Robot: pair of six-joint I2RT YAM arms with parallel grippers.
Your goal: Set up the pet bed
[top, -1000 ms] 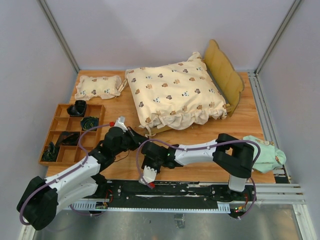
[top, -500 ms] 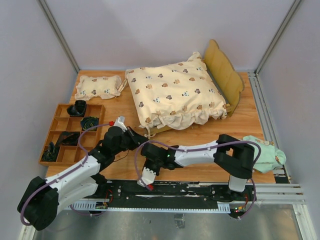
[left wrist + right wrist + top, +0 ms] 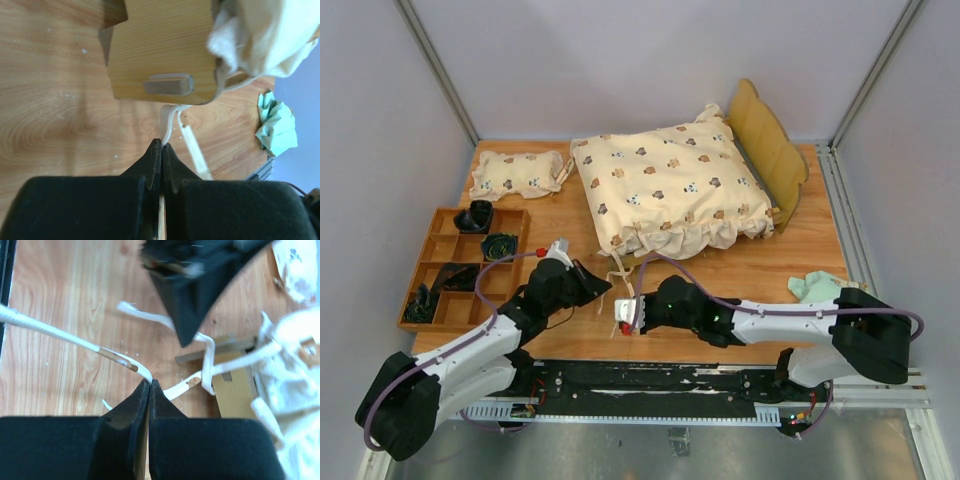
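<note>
My left gripper [image 3: 600, 286] has its fingers pressed together on a white tie [image 3: 170, 117] that hangs at the near left corner of the pet bed [image 3: 770, 150]. In my left wrist view the ribbon runs down from the wooden corner straight into the closed tips. My right gripper [image 3: 622, 318] sits just near and right of it, low over the table [image 3: 800, 250]. Its fingers are also together, nipping a tie strand [image 3: 122, 359] that curves in at their tips. The two grippers are close, but I cannot tell whether they touch.

The pet bed stands in the far middle of the table, its wavy headboard upright at the right end. A cream bear-print quilt [image 3: 665, 190] lies over it and hides the base, its ruffle spilling over the near edge. A matching pillow [image 3: 518, 172] lies at the far left, apart from the bed. A wooden compartment tray [image 3: 448, 245] sits on the left, with dark items in several compartments. A crumpled green cloth [image 3: 815, 287] lies at the near right, beside my right arm.
</note>
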